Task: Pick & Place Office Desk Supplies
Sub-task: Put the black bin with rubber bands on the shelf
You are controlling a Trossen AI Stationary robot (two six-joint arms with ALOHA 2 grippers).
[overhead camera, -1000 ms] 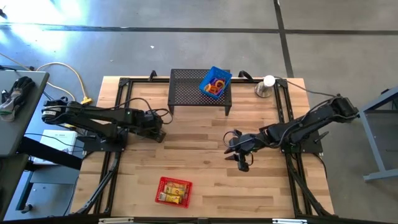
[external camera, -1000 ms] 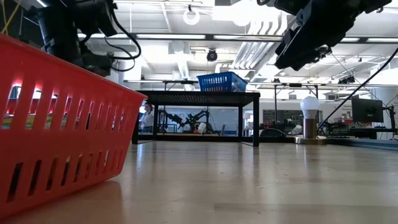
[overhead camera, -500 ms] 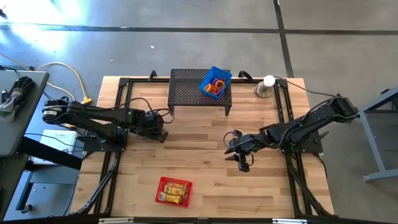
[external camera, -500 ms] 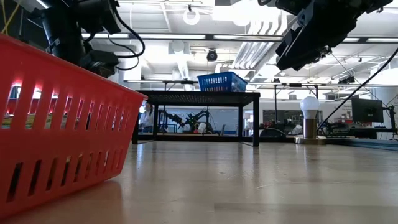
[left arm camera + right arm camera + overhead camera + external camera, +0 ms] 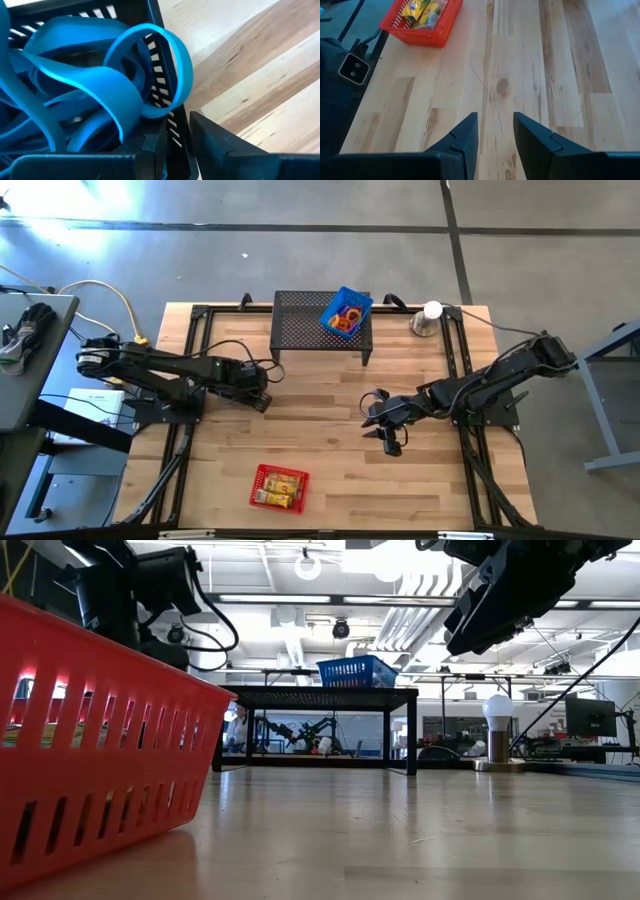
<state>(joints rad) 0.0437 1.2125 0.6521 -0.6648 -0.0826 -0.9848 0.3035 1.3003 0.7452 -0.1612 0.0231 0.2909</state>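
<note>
My left gripper (image 5: 175,127) stands over the table's left middle (image 5: 262,392), part open astride the wall of a black slotted basket (image 5: 159,65) that is full of teal band-like loops (image 5: 100,85). Whether that basket's bottom touches the table does not show. My right gripper (image 5: 495,120) hangs open above bare wood right of the middle (image 5: 372,420), with nothing between its fingers. A red basket (image 5: 278,486) with small yellow blocks sits near the front edge. A blue basket (image 5: 346,313) with orange and red rings sits on the black mesh stand (image 5: 300,320). My left gripper has the black basket's slotted side wall (image 5: 172,125) at its rim, with one finger (image 5: 150,150) inside the basket and the other finger (image 5: 215,145) outside. The fingers come steeply from above. The loops bulge up beside the inner finger.
A silver cone with a white ball (image 5: 428,318) stands at the back right, its cord running toward the right arm. In the low view the red basket (image 5: 90,740) fills the near left. Bare wood lies between the arms and across the near right.
My left arm has leaned a little toward the table's middle and down, still part open astride the black basket's wall.
</note>
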